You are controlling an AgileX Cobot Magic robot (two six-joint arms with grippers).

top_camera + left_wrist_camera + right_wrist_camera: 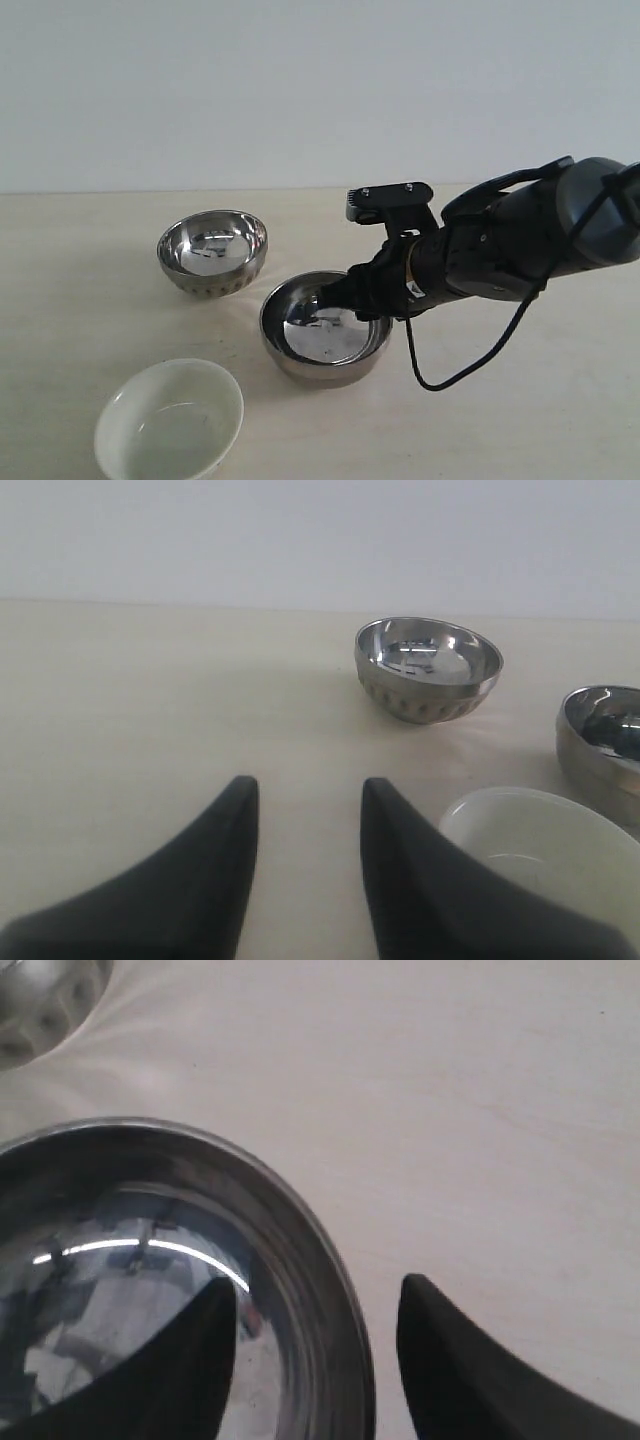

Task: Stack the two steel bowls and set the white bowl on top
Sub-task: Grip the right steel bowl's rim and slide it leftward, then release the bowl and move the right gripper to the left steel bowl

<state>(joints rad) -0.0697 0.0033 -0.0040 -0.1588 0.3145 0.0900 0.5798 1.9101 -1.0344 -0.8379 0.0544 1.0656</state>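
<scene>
My right pincer [318,1282] is open and straddles the rim of the near steel bowl [150,1260]. One finger [195,1360] is inside the bowl and the other finger [460,1370] is outside over the worktop [500,1110]. The rim sits in the gap with space on both sides, so it grips nothing. In the exterior view the right pincer [330,303] dips into that bowl from the right side, with the arm stretched low across the worktop [80,300]. A black cable [470,365] loops down under the arm.

The near steel bowl [320,365] sits upright around the middle of the worktop, open side up.

The far steel bowl [212,250] is behind it and to the left, upright, apart from it and not touching. The right wrist view catches only its edge [40,1000].

The white bowl [170,420] is at the front left, upright, close to the near steel bowl but apart from it. Nothing is stacked.

My left pincer [308,782] is open, with a clear gap between its fingers, nothing in it and bare worktop [150,680] under it. It does not show in the exterior view. From its camera the white bowl [540,850] is just beside one finger. The far steel bowl [428,668] is further ahead, and the near steel bowl [600,740] is cut off at the frame edge.
</scene>
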